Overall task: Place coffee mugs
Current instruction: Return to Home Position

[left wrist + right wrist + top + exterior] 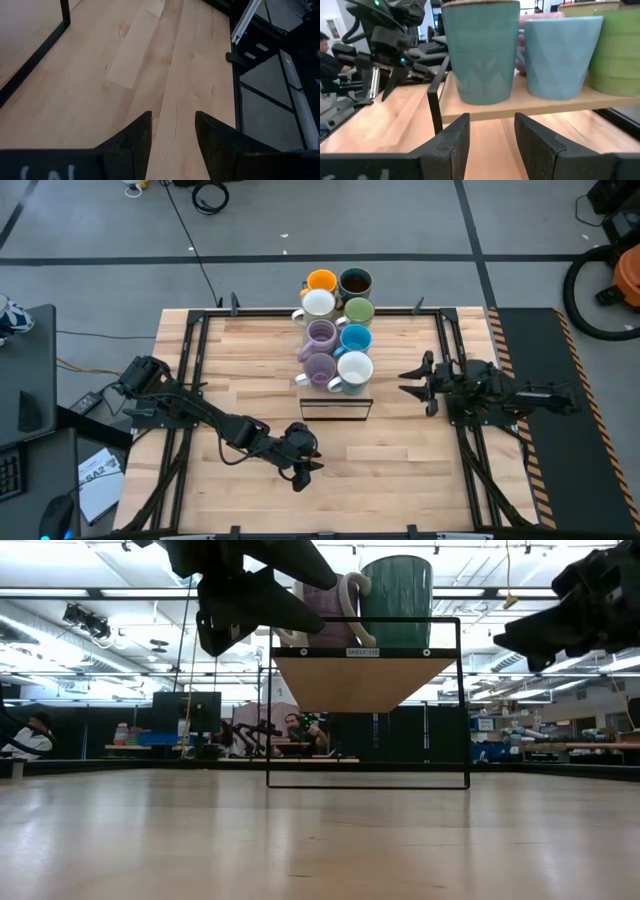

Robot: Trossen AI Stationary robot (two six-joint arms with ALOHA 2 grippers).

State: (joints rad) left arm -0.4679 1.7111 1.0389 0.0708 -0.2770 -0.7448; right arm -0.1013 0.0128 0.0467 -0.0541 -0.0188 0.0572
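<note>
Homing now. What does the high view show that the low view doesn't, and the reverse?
Only the high view shows all eight mugs in two columns on the shelf, including the orange mug and dark teal mug at the far end. Only the low view shows the shelf board's underside and people in the room behind. Both show the front lilac mug, the ribbed teal mug, and the open left end effector and right end effector, apart from the shelf.
</note>
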